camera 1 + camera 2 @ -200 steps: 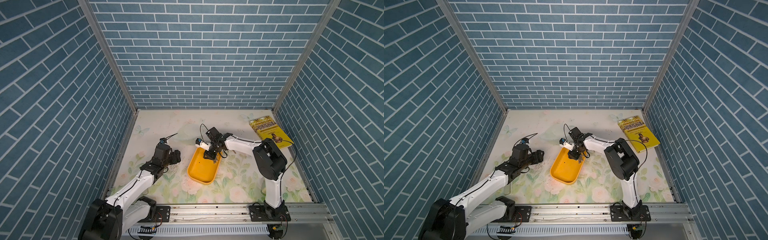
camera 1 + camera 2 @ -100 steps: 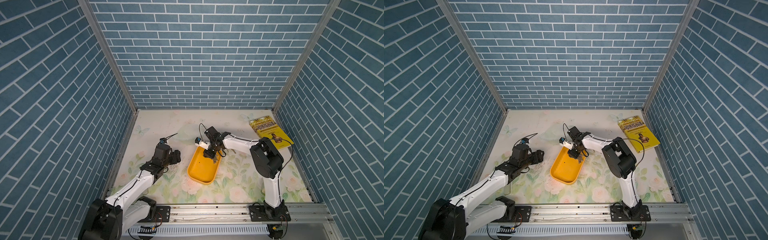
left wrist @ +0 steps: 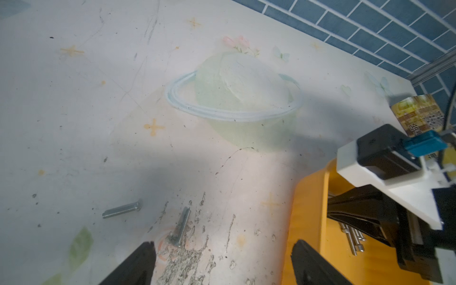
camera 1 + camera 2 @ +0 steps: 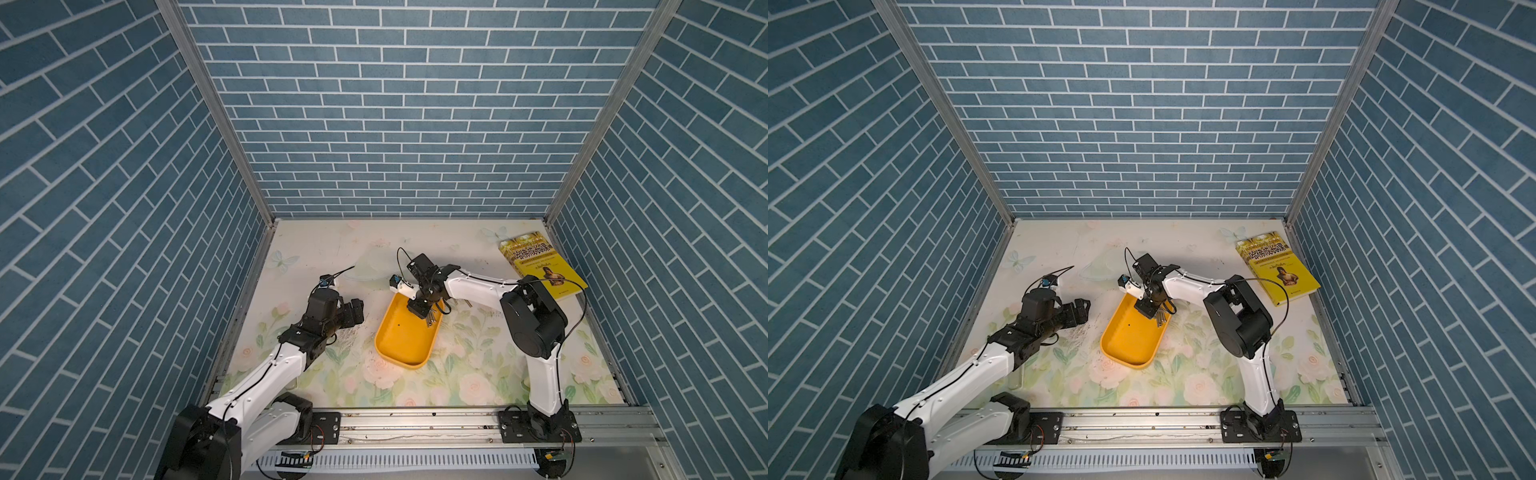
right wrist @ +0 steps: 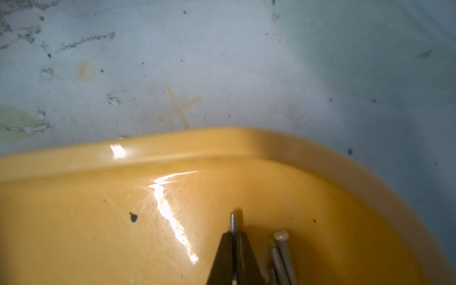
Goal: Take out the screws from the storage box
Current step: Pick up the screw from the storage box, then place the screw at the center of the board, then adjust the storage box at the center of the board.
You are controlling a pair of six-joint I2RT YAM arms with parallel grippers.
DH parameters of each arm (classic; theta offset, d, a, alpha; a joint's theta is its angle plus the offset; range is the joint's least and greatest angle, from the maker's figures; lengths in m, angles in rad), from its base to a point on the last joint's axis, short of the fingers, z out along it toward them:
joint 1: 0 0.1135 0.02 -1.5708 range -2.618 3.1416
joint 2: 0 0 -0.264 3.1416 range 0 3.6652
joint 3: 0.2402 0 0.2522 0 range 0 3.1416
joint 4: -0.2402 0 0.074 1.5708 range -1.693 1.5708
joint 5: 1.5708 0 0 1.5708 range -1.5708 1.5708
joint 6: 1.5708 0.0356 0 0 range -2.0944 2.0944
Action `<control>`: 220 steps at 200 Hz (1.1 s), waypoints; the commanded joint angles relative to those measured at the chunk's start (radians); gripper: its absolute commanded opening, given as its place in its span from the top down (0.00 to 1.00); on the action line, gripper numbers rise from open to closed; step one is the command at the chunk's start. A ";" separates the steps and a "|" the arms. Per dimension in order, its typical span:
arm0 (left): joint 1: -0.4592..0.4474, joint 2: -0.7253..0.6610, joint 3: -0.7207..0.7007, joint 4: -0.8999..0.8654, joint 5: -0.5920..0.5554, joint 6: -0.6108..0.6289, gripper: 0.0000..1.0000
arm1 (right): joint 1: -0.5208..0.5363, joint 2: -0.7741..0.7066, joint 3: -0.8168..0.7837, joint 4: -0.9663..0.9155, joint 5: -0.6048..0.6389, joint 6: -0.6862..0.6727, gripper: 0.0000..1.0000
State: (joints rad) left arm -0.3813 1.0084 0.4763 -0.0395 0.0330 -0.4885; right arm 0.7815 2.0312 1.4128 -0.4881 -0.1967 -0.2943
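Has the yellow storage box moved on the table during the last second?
No. In both top views the storage box lies at the same spot and the same angle relative to the yellow book as before.

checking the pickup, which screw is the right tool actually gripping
The thin screw poking out of the right tool, its jaws shut on it, over the storage box floor. The other screws lie loose in the box beside it, ungripped.
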 commanded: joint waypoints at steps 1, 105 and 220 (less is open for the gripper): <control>-0.032 -0.026 -0.009 0.030 0.032 0.022 0.08 | 0.007 -0.086 -0.012 0.005 -0.001 -0.021 1.00; -0.076 0.108 0.016 0.104 0.224 0.004 0.19 | -0.037 -0.455 -0.317 0.206 0.115 0.063 1.00; -0.082 0.014 -0.156 0.246 0.451 -0.108 0.15 | -0.180 -0.616 -0.588 0.339 0.152 0.227 1.00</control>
State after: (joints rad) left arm -0.4572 1.0737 0.3500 0.1692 0.4408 -0.5732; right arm 0.6266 1.4494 0.8574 -0.1993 -0.0120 -0.1253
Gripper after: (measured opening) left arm 0.842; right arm 0.067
